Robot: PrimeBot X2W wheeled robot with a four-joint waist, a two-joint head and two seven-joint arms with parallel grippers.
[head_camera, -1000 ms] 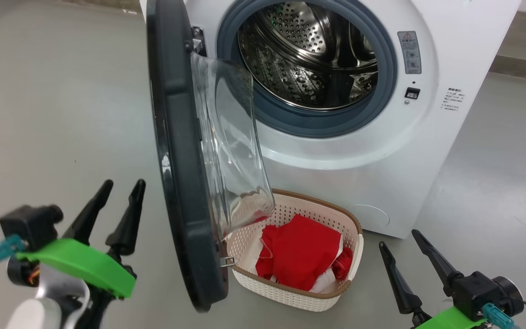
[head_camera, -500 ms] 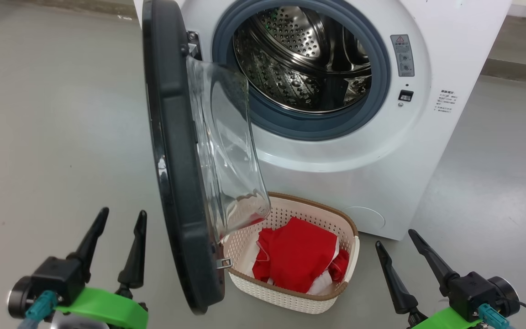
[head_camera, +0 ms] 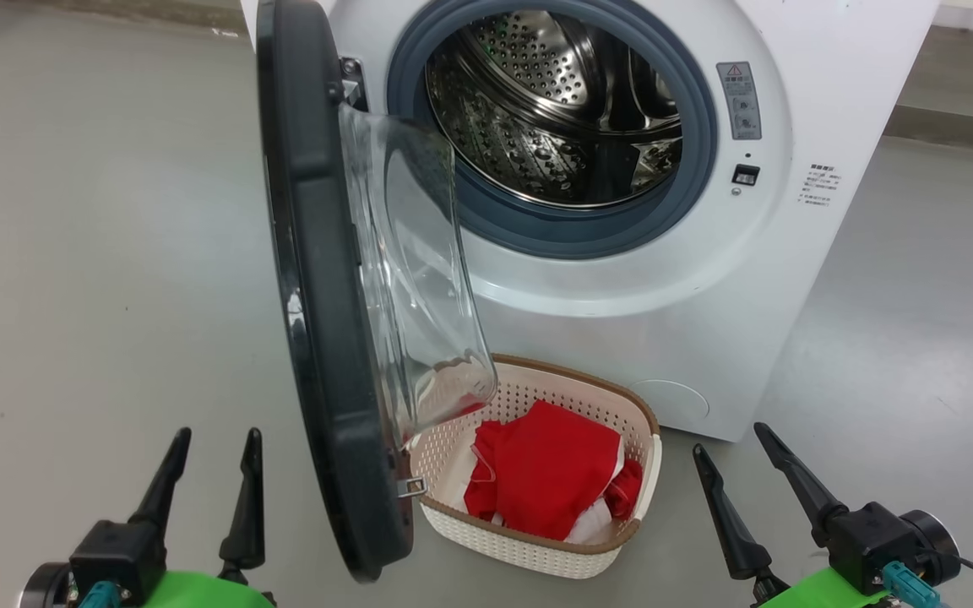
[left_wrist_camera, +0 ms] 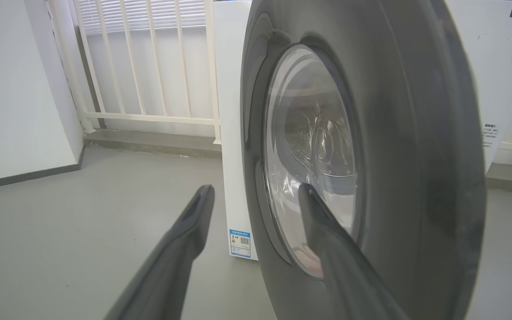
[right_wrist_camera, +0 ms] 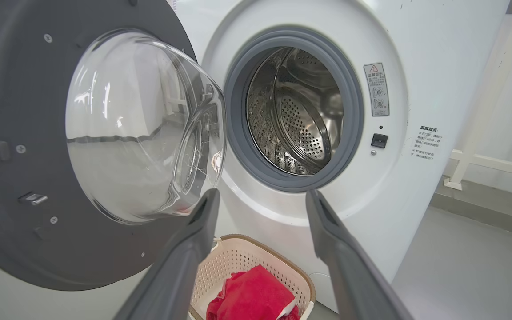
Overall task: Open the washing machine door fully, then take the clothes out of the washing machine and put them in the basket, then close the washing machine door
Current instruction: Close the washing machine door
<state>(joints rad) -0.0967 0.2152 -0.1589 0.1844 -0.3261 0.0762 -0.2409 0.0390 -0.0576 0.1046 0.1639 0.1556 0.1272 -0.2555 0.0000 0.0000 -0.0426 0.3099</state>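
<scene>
**While door hangs open, clothes sit in basket**

As both arms hover low over the floor, left end effector and right end effector each have fingers spread, gripping nothing. Beyond and btwn them the washing machine door stands swung out, edge-on. Just beside its lower edge the basket holds the clothes, right in front of the washing machine. Farthest back, steel drum shows thru the opening.

You can reach the drum mouth unobstructed; the washing machine door juts near on its left, overhanging the left end of the basket.
</scene>
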